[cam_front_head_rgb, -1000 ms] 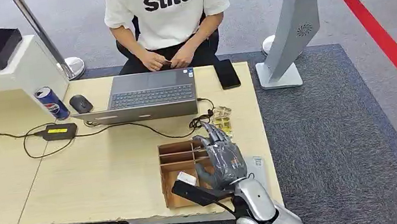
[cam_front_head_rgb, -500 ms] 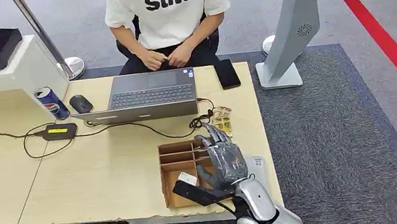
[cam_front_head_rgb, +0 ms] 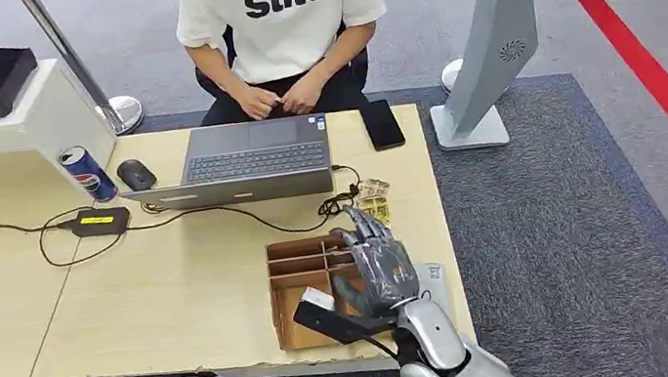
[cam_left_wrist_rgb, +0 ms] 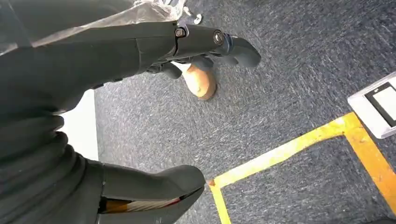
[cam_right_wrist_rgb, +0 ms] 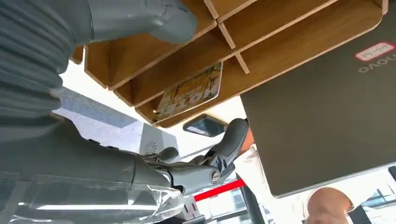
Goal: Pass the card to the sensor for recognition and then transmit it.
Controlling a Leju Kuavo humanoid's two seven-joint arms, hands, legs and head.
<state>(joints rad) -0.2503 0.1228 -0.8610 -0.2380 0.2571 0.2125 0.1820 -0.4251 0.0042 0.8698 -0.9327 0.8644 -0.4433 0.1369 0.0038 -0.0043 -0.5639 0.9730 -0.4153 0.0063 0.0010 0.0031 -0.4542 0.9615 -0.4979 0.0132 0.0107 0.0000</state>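
1. Your right hand (cam_front_head_rgb: 376, 263) is hovering over the wooden organizer (cam_front_head_rgb: 295, 275) on the bench (cam_front_head_rgb: 177, 289), fingers spread, covering its right compartments.
2. You're seeing the card (cam_right_wrist_rgb: 189, 91) lying in one compartment.
3. Left hand (cam_left_wrist_rgb: 140, 51) is hanging, fingers apart, holding nothing.

Right hand (cam_front_head_rgb: 378, 266) outstretched, fingers (cam_front_head_rgb: 361, 234) apart, left hand (cam_left_wrist_rgb: 65, 93) hanging, holding nothing

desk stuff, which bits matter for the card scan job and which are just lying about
For the job:
- right hand, open over the wooden divider box
- card lying in a box compartment
- black camera mount at the box's near edge, part of the right wrist

Lying about:
- laptop
- soda can
- mouse
- phone
- power brick
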